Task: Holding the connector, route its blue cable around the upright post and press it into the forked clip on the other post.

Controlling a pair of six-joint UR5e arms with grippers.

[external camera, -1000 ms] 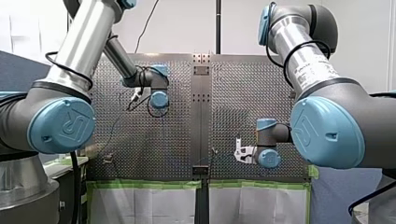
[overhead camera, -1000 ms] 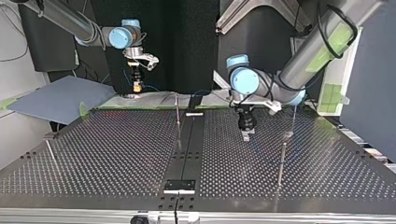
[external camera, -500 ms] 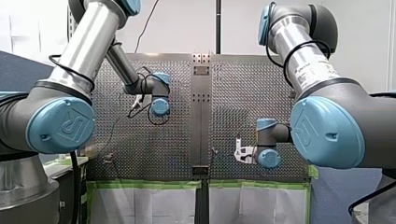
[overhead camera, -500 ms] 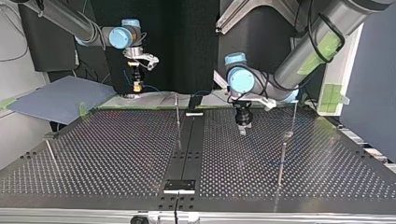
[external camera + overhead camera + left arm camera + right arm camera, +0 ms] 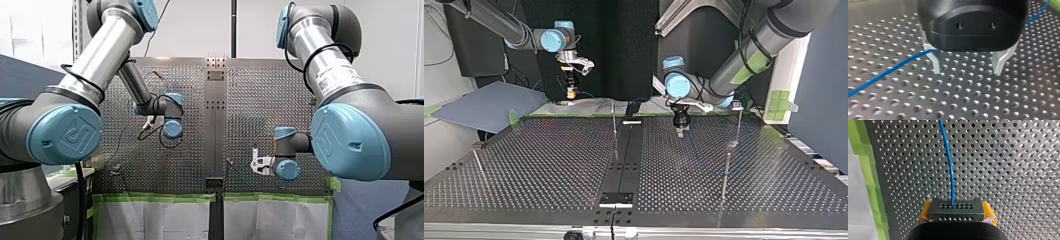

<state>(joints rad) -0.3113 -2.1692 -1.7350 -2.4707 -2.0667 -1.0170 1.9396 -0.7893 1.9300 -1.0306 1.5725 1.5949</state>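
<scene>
My right gripper (image 5: 957, 215) is closed on the connector (image 5: 956, 207), a small dark block pinched between its yellow pads (image 5: 926, 211). The blue cable (image 5: 949, 162) leaves the block's face and runs straight ahead of that gripper over the perforated table (image 5: 1010, 170). My left gripper (image 5: 967, 71) is spread wide and empty. The cable passes beside one metal finger (image 5: 934, 60), possibly touching it. The cable looks thin, light and limp, so it is best steered by the rigid connector.
</scene>
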